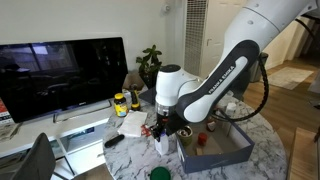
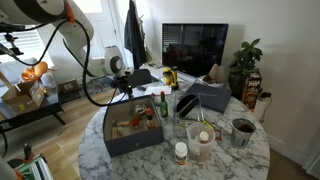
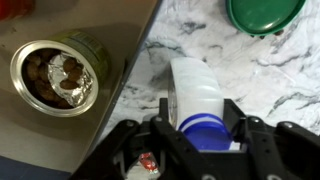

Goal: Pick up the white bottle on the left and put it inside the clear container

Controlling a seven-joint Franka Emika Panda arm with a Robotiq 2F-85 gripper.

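Note:
The white bottle [image 3: 195, 85] stands upright on the marble table, just outside the grey tray's wall, and has a blue cap in the wrist view. My gripper [image 3: 200, 118] has a finger on each side of the bottle near its top, still closing on it. In an exterior view the gripper [image 1: 162, 128] hangs over the bottle [image 1: 163, 144], whose base looks at table height. In an exterior view the gripper [image 2: 124, 88] is at the tray's far left and the bottle is hidden. The clear container [image 2: 200, 142] stands near the table's front, right of the tray.
The grey tray [image 1: 228, 156] [image 2: 140, 148] holds small bottles and an open food can [image 3: 55, 72]. A green lid [image 3: 265, 12] [image 1: 158, 173] lies on the table close by. A yellow-labelled jar [image 1: 121, 102] and a black monitor [image 1: 60, 70] stand behind.

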